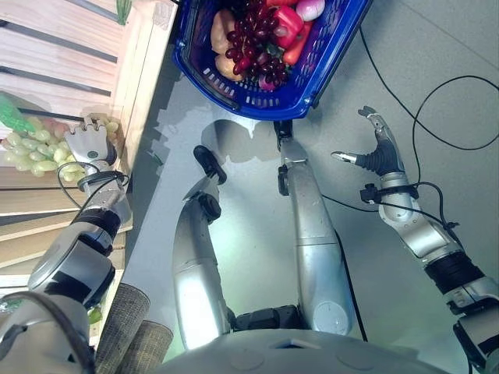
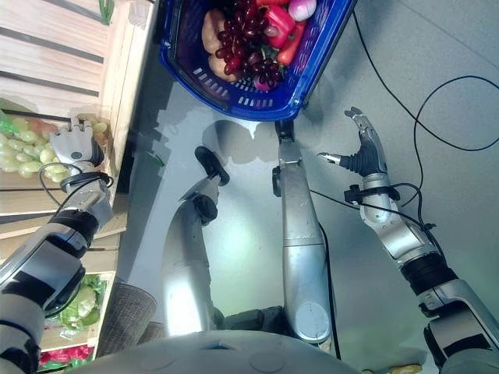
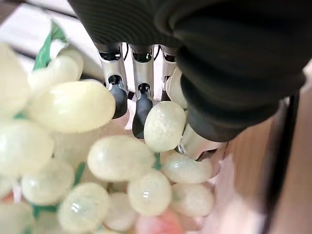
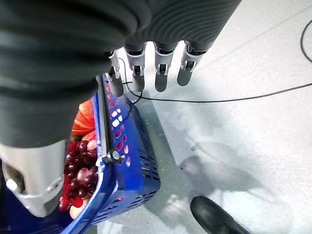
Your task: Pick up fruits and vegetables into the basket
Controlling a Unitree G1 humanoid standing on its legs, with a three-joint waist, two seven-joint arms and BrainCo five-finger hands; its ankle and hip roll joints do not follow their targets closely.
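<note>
Reaching into a pale wooden crate point(image 1: 93, 54) at about nine o'clock in the head views, the left hand point(image 1: 90, 144) is laid on a bunch of green grapes point(image 1: 27, 148). In the left wrist view its dark-tipped fingers point(image 3: 141, 105) are seen bent down among the smooth, translucent, oval berries, with the thumb point(image 3: 197, 141) pressed against one from the other side, so that the bunch is pinched. The berries are joined by thin green stems, and a pinkish fruit is glimpsed beneath them; what it is cannot be told. The crate is built of light slats with dark gaps between.

The right hand point(image 2: 360, 152) is held over the grey floor point(image 1: 437, 47) at about three o'clock, its fingers straight and spread, with nothing in it.

A blue plastic basket point(image 1: 234, 97), its walls pierced with rows of small slots, is stood on the floor at twelve o'clock. A cluster of dark red grapes point(image 1: 253, 43), a brown potato point(image 2: 210, 31), a glossy red pepper point(image 1: 287, 23), an orange carrot point(image 1: 298, 48) and a pale purple onion point(image 2: 302, 9) are piled inside it.
</note>
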